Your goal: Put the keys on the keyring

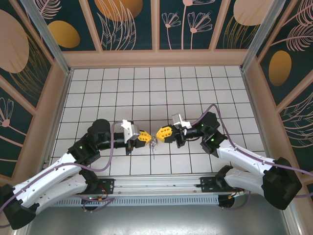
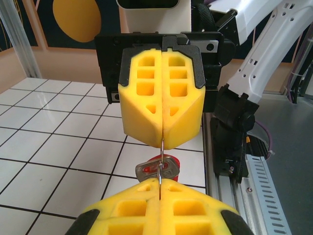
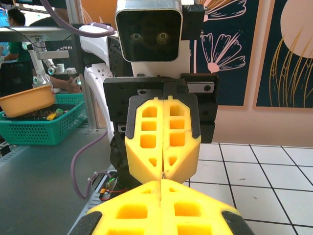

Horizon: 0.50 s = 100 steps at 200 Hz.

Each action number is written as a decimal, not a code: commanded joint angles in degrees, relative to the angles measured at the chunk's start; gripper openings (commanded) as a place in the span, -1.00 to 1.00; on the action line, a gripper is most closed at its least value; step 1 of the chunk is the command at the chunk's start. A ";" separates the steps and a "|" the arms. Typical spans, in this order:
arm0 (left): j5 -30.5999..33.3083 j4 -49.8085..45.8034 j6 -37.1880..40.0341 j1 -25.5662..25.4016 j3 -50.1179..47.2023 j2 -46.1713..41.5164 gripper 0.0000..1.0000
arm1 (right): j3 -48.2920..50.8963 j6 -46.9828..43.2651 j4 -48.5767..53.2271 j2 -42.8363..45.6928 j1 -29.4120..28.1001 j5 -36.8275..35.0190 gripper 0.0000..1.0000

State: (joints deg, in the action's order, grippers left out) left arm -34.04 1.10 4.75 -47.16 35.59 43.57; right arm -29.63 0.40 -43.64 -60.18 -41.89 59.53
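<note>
My left gripper and right gripper meet tip to tip above the middle of the tiled floor. In the left wrist view my left gripper is shut on the near side of the keyring, a thin silver ring seen edge-on. The right gripper is shut on its far side. A key with a red head and silver metal hangs on the ring between the tips. From above, the key dangles just under them. In the right wrist view the right gripper faces the left gripper.
An aluminium rail with both arm bases runs along the near edge. Patterned walls enclose the floor on three sides. Off the table, a green basket and an orange bowl stand beyond the left arm.
</note>
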 commanded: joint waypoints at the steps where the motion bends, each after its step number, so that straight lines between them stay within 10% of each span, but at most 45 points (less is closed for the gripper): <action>1: -1.14 2.15 0.92 -0.16 2.18 -0.41 -1.00 | -0.01 0.05 -3.29 0.62 -0.38 -0.89 -1.00; 100: -1.35 1.97 0.89 -0.21 2.37 -0.45 -1.00 | 1.66 1.42 -5.66 0.52 -0.28 -1.65 -1.00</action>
State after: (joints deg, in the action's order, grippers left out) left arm -34.06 1.06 4.80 -47.16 35.70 43.57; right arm -28.69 0.89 -46.33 -60.14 -41.89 58.37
